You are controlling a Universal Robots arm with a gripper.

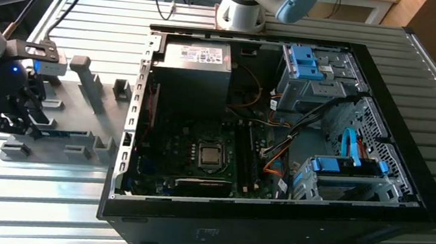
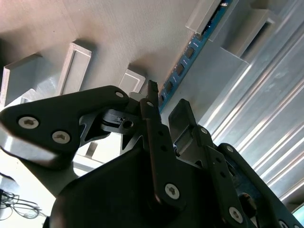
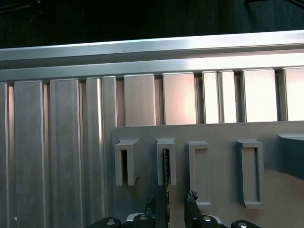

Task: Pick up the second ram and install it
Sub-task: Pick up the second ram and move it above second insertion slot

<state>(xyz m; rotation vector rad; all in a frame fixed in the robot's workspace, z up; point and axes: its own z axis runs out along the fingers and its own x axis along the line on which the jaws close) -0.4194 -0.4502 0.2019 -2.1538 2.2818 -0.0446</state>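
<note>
Second ram (image 1: 67,134) stands on its long edge in the grey holder (image 1: 83,106) on the slatted metal table (image 1: 34,200), at the exterior view's left, beside the open computer case (image 1: 273,220). In the second wrist view it shows as a blue strip (image 2: 190,52) with a row of dark chips, running along the holder (image 2: 118,38) between raised grey blocks. In the first wrist view it is seen edge-on as a thin dark line (image 3: 166,171) sitting in one of the holder's upright slots, on the grey plate (image 3: 218,135) that lies on the table's ribs (image 3: 57,142).

The gripper (image 1: 22,122) is down over the holder at the near end of the stick. Its jaws are partly open, with one fingertip on each side of the stick in both wrist views (image 2: 166,111) (image 3: 170,203). In the first wrist view a narrow gap shows between the stick and each fingertip, so the gripper has hold of nothing.

Inside the case, the power supply (image 1: 198,55) sits at the far end and the bare processor (image 1: 209,155) lies in the middle of the board.
</note>
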